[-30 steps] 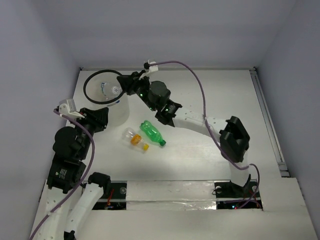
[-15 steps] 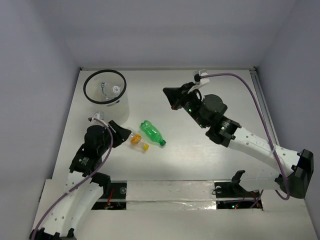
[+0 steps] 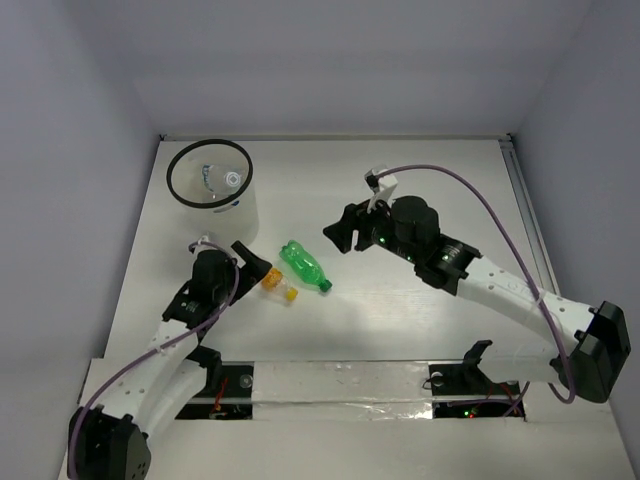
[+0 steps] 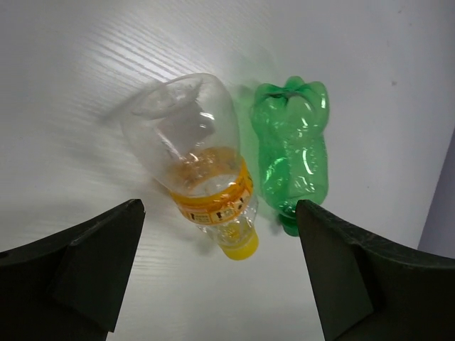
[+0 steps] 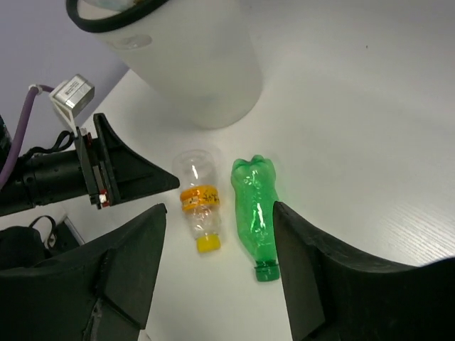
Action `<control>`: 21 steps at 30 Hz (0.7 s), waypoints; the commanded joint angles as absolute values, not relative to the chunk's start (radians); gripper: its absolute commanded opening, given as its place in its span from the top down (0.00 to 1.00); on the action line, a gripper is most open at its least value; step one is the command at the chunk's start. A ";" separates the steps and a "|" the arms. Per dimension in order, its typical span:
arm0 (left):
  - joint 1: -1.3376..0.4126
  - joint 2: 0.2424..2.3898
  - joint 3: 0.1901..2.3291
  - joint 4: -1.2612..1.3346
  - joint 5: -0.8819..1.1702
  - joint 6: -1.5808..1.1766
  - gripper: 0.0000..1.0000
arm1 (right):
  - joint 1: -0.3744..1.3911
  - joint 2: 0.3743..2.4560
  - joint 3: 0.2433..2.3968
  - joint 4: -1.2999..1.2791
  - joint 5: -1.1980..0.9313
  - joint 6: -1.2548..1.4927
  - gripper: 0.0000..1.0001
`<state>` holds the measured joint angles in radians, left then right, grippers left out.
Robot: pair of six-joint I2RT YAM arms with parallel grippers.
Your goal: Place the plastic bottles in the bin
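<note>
left hand (image 3: 252, 270) hides part of the orange-labelled bottle (image 3: 273, 282) from above.

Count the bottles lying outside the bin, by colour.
Green bottle: 1
Orange-labelled bottle: 1
Total: 2
What lies inside the bin is too unclear to count.

Tight gap, open desk (image 3: 400, 310) rightward
Orange bottle (image 4: 206, 177) and green bottle (image 4: 291, 156) lie just beside each other; bin (image 5: 192, 78) stands near.
</note>
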<state>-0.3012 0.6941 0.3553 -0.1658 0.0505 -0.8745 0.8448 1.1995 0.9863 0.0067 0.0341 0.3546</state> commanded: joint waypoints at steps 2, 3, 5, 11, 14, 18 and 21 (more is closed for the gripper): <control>-0.305 0.761 0.327 -0.048 -0.033 -0.900 0.14 | 0.808 1.241 0.991 -0.021 -0.130 0.333 0.30; -0.305 0.773 0.324 -0.041 -0.040 -0.902 0.14 | 0.808 1.250 0.992 -0.023 -0.156 0.331 0.30; -0.305 0.798 0.313 -0.011 -0.058 -0.905 0.14 | 0.808 1.270 0.993 -0.015 -0.181 0.325 0.27; -0.305 0.871 0.302 0.083 -0.104 -0.916 0.14 | 0.808 1.373 1.031 -0.009 -0.209 0.319 0.16; -0.305 0.922 0.291 0.132 -0.107 -0.920 0.14 | 0.808 1.431 1.057 -0.009 -0.219 0.319 0.14; -0.305 0.977 0.285 0.182 -0.106 -0.920 0.15 | 0.808 1.541 1.100 -0.009 -0.222 0.319 0.13; -0.305 1.000 0.284 0.204 -0.107 -0.922 0.18 | 0.808 1.595 1.137 -0.015 -0.239 0.319 0.13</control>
<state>-0.3012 0.9905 0.2993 0.1257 -0.0879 -0.9131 0.8062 1.5688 1.0668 -0.0246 -0.2047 0.3351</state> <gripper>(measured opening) 0.827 0.869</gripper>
